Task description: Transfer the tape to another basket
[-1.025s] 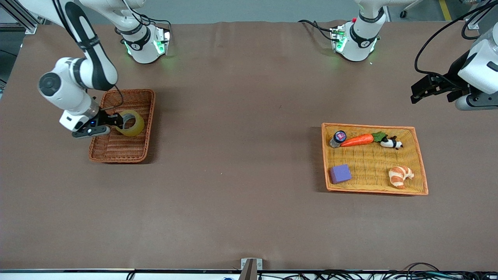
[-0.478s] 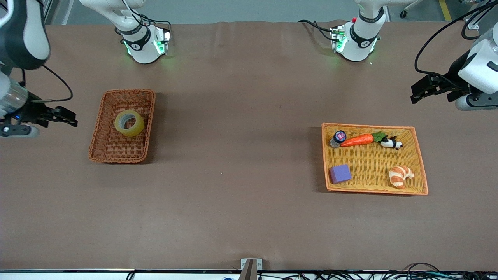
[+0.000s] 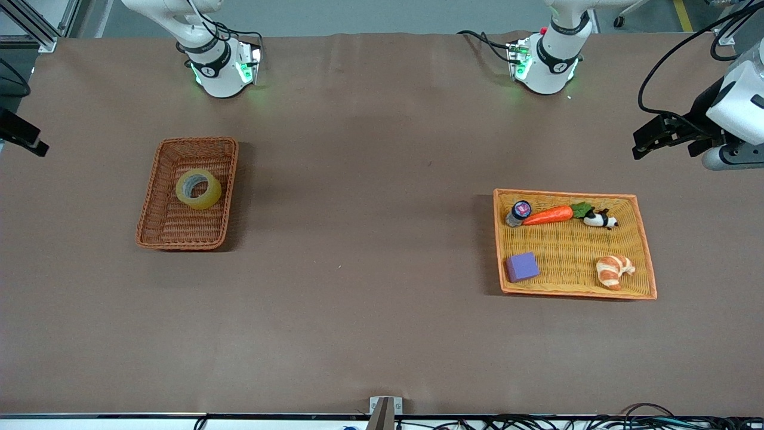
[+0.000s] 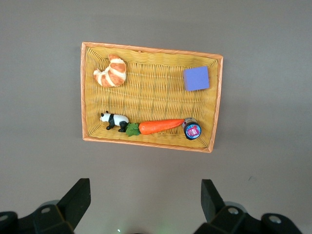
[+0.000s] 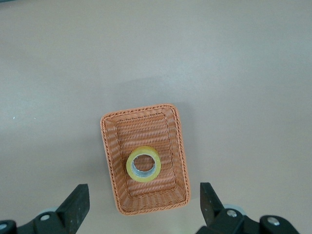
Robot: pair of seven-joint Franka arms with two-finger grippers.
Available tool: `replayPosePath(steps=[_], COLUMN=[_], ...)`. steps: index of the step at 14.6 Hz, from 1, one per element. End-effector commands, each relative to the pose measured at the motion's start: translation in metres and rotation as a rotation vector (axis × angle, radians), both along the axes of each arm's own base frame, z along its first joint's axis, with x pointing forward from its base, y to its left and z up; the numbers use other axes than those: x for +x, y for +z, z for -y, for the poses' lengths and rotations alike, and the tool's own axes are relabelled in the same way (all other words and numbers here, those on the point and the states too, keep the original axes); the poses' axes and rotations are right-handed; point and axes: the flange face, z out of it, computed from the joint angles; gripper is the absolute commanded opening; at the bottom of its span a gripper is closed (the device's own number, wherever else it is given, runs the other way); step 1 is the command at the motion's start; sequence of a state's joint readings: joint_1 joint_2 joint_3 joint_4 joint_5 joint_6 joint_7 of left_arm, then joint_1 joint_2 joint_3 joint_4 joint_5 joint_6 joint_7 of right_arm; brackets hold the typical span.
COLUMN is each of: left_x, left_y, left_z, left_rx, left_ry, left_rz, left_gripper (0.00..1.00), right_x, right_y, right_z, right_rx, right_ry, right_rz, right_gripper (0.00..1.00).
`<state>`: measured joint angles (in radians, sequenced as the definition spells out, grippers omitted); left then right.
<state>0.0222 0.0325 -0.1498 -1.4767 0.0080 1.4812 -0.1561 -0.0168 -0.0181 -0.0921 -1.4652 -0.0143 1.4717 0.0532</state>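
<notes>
The tape [image 3: 207,197], a yellowish ring, lies flat in the reddish-brown wicker basket [image 3: 173,226] at the right arm's end of the table. It also shows in the right wrist view [image 5: 132,170], inside the basket [image 5: 111,161]. My right gripper [image 5: 142,204] is open and empty, high above the basket; in the front view only a dark part of it [image 3: 24,138] shows at the picture's edge. My left gripper [image 3: 643,142] is open and empty, waiting high over the table's left arm's end; it also shows in the left wrist view [image 4: 145,200].
A shallow yellow-orange tray [image 3: 573,251] at the left arm's end holds a carrot [image 3: 548,215], a small jar [image 3: 518,212], a panda figure [image 3: 600,220], a purple block [image 3: 522,266] and a croissant [image 3: 613,271]. The tray also shows in the left wrist view [image 4: 156,95].
My right gripper was at the tape in the basket, let it go, and rose away toward the table's edge. The tape stays in the basket. The left arm barely moved.
</notes>
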Motion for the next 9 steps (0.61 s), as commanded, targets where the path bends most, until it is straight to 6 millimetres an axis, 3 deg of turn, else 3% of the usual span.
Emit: replayPosePath(steps=[1, 9], left_x=[-0.0036, -0.0041], left_y=[0.0059, 0.0059], left_z=[0.0009, 0.0045], left_rx=[0.003, 0.002], left_ry=[-0.011, -0.018], left_rz=[-0.002, -0.002], left_gripper=[1.0, 1.0], right_x=[0.0062, 0.0065], right_y=[-0.0077, -0.0094], right_z=[-0.001, -0.002], right_rx=[0.016, 0.018], right_ry=[-0.026, -0.023], right_rz=[-0.021, -0.027], right_gripper=[1.0, 1.0])
